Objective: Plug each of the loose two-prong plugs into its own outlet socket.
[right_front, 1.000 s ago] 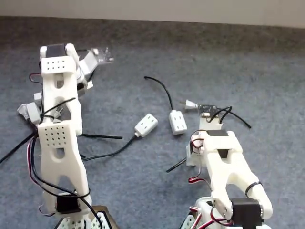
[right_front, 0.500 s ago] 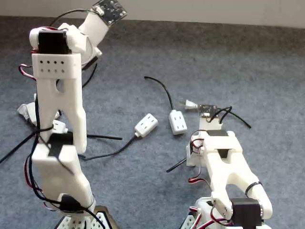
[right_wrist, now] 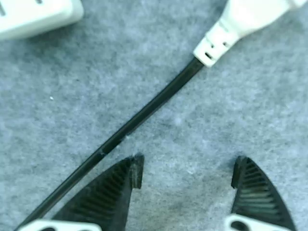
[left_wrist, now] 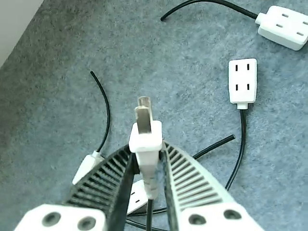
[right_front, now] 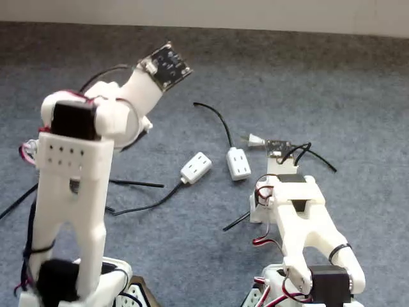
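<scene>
My left gripper is shut on a white two-prong plug, prongs pointing away from the wrist, held above the carpet. Beyond it lie two white outlet sockets, one with its slots facing up and another farther off. In the high view these sockets lie mid-carpet, and the left arm is raised over the left side. A loose white plug lies just ahead of the right arm. My right gripper is open low over the carpet, the plug and its black cable just beyond its fingertips.
Black cables trail across the grey carpet from the sockets. Another white connector with a black cable lies below the left gripper. A pale wall edge borders the far side. Open carpet lies at the back right.
The left arm has risen and swung from the far left toward the middle, carrying its plug. The right arm, sockets and loose plug have stayed put.
</scene>
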Robot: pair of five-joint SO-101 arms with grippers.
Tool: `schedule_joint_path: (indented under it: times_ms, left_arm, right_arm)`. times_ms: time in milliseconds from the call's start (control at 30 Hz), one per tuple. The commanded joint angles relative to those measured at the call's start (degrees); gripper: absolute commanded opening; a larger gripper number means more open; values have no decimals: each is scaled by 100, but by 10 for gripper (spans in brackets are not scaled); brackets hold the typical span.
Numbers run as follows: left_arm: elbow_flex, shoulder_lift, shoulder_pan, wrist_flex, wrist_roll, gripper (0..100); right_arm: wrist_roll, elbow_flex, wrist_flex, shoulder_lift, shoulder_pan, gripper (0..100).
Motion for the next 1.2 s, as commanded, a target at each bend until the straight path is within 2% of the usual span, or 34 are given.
schedule_joint_path:
  times_ms: [0,200,367,800,1000,1067,1167]
  left_arm:
    - [1305,-1191,119,-888,440,6]
    - [3670,-3609,875,-2286,1204,6]
    - [4936,-5191,1464,-3156,1864,6]
    - [7925,-8084,1587,-5732,3930,6]
    - [8321,-7996,1587,-6338,4193,6]
    - [8470,-8004,1631,-6549,4193,6]
    - [8778,-8004,1877,-7279,4193,6]
  right_arm:
    - [18,4,-259,189,-75,289]
    - [18,4,-259,189,-75,289]
    - [35,4,-259,189,-75,289]
    - [35,4,-251,163,-75,289]
    - [26,-207,-119,119,-84,289]
    - [18,-629,338,119,-84,289]
    - [18,-1754,1376,119,-84,289]
